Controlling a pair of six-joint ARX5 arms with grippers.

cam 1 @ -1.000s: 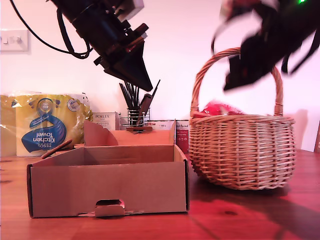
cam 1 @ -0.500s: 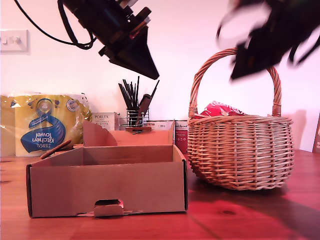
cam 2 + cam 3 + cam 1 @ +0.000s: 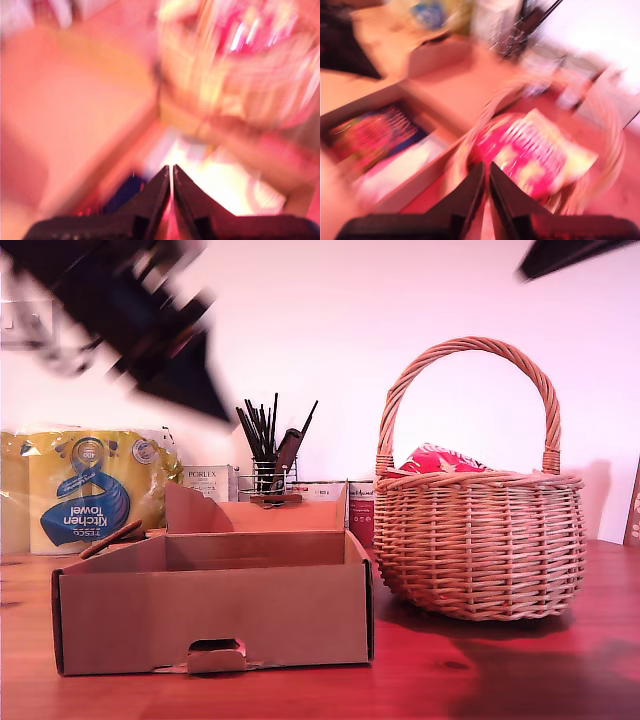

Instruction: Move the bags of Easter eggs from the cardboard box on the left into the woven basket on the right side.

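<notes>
Home room, wooden table point(image 3: 520, 680), kitchen towel pack point(image 3: 90, 490), wall light switch point(image 3: 25, 325), brush pot point(image 3: 268, 475)

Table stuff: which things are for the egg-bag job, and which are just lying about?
For the job: cardboard box, woven basket, red egg bag in the basket.
Just lying about: kitchen towel pack, pot of black brushes, small white box.

Red bag point(image 3: 438, 458) tops the woven basket point(image 3: 480, 545) — cardboard box point(image 3: 213, 610) just beside.
</notes>
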